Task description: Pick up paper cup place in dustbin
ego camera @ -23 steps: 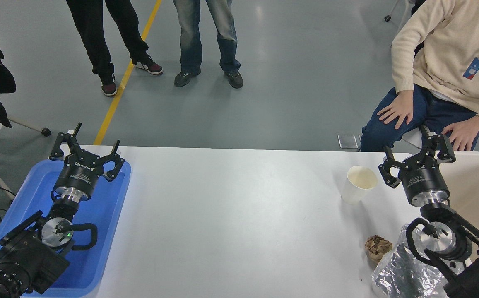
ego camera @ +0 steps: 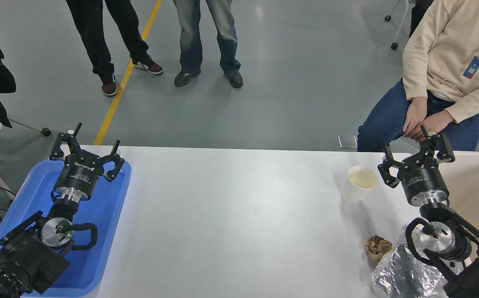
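Both arms are black with silver wrist rings, looped black cables, white lettering on the left pincer (ego camera: 87, 142).

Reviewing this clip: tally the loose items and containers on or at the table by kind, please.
Paper cup: 1
Crumpled brown paper ball: 1
Crumpled foil sheet: 1
Blue tray: 1
Beige dustbin: 1
Total: 5

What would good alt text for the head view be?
An upright white paper cup stands on a white table, just left of the open right gripper, with the beige dustbin at the right edge. The open left gripper hangs over a blue tray.
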